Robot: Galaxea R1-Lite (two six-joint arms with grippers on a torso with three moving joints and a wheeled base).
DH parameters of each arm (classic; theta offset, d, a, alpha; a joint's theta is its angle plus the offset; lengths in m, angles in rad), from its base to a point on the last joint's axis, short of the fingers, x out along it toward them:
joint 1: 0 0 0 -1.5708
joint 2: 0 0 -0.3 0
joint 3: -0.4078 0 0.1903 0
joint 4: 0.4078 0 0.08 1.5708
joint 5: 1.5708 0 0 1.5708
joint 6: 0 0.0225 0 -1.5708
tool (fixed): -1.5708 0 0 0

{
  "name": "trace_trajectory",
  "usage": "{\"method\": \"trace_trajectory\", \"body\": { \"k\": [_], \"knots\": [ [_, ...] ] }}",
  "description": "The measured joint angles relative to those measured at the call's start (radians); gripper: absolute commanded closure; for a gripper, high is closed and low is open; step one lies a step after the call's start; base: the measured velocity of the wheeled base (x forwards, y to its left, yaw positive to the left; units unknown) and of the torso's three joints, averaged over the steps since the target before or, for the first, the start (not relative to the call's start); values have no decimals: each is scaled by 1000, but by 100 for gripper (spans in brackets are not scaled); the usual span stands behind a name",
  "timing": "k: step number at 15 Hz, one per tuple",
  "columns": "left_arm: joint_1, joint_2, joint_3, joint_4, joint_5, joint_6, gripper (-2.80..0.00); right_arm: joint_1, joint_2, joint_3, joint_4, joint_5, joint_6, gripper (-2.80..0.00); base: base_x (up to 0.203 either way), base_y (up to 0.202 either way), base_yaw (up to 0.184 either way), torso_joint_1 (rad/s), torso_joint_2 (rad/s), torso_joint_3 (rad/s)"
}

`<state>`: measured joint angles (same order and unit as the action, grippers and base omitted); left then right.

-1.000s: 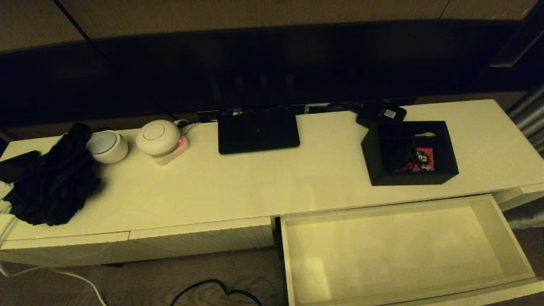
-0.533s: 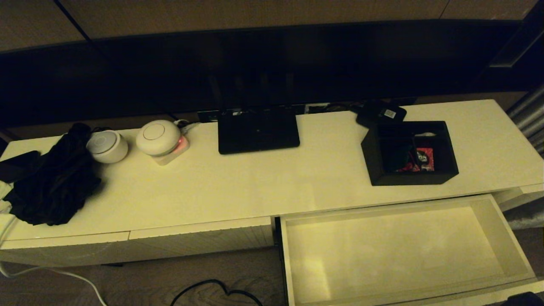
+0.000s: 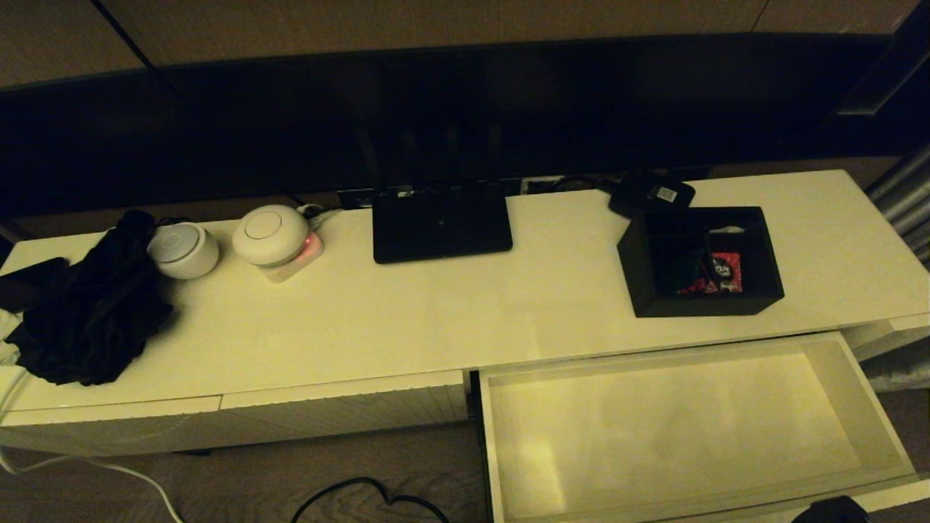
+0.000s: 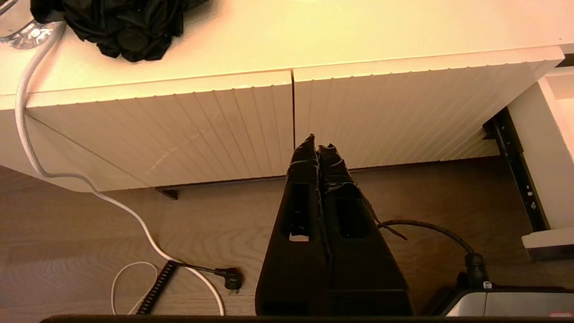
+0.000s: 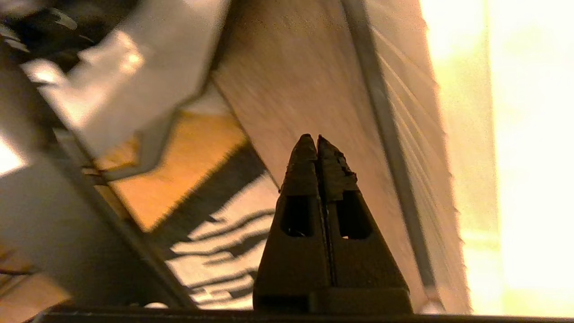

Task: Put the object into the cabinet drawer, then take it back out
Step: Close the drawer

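Organiser box [image 3: 700, 261] sits on the cabinet surface [image 3: 436, 312], behind the open drawer [image 3: 883, 421]. Right claw [image 5: 317, 140], fingers together, hangs just outside the drawer front. Left claw [image 4: 317, 144], also together, idles low.

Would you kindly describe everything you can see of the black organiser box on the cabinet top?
The black organiser box is square, open-topped and matt, with inner dividers forming compartments. Red and white packets lie inside. It stands upright, slightly turned, on the cream cabinet top, behind the open drawer. A small black device sits just behind it. No tool touches it.
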<state>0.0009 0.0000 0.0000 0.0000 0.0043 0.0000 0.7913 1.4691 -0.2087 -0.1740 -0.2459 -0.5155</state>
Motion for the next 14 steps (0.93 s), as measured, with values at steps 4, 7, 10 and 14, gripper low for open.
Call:
{"method": "trace_trajectory", "body": {
  "k": [4, 7, 10, 14],
  "knots": [
    [0, 0, 0, 0, 0, 0, 0, 0, 36, -9, -11, -69, 0, 0, 0, 0, 0, 0, 0, 0],
    [0, 0, 0, 0, 0, 0, 0, 0, 76, -11, -85, -101, 0, 0, 0, 0, 0, 0, 0, 0],
    [0, 0, 0, 0, -1, 0, 0, -3, 145, 0, -235, -116, -1, 0, 0, 0, 0, 0, 0, 0],
    [0, 0, 0, 0, 0, 0, 0, -18, 229, -11, -387, -137, -3, 0, 0, 0, 0, 0, 0, 0]
  ]
}}
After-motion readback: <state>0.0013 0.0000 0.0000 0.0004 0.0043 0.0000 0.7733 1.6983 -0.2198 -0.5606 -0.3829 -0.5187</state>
